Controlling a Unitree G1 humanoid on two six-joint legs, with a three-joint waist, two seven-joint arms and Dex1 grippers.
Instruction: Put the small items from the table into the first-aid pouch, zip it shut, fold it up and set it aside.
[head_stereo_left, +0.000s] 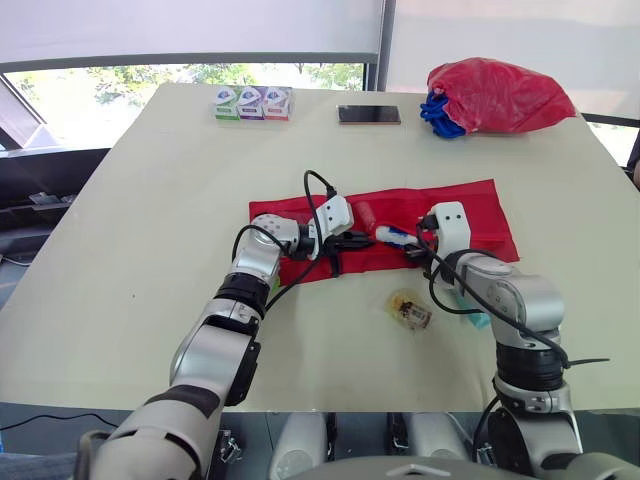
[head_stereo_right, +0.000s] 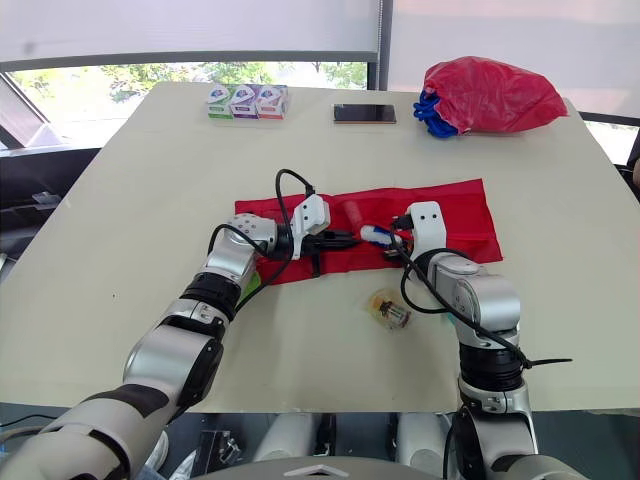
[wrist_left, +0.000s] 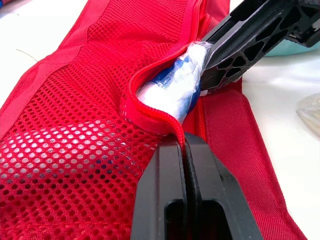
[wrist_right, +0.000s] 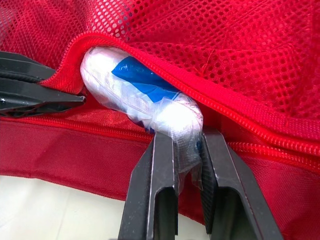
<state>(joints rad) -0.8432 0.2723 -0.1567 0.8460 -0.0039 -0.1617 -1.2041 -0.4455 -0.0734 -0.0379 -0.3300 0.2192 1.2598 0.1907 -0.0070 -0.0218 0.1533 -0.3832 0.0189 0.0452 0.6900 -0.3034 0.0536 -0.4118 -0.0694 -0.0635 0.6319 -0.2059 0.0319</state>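
While the red first-aid pouch lies unfolded and flat near the middle of the pale worktop, both claws meet at the mouth of its mesh pocket. The left claw has its two black fingers pressed together on the pocket's red zip edge, which curls up over their tips so that the mouth gapes. The right claw pinches the clear wrapping at one end of a white-and-blue wrapped roll; the roll's other end sits under the raised zip edge, partly inside the pocket, and in the right wrist view its rounded end lies close to the left claw's fingertips. A small pale item shows through the pouch's red mesh just beyond the two claws. On the bare worktop just in front of the pouch lies a small clear packet with something yellowish-brown in it, and a teal item peeks out beside the right arm, mostly hidden. Along the far edge, well apart from the pouch, stand three small boxes in a row, a dark phone lying flat, and a bulging red bag with a bit of blue at its side.
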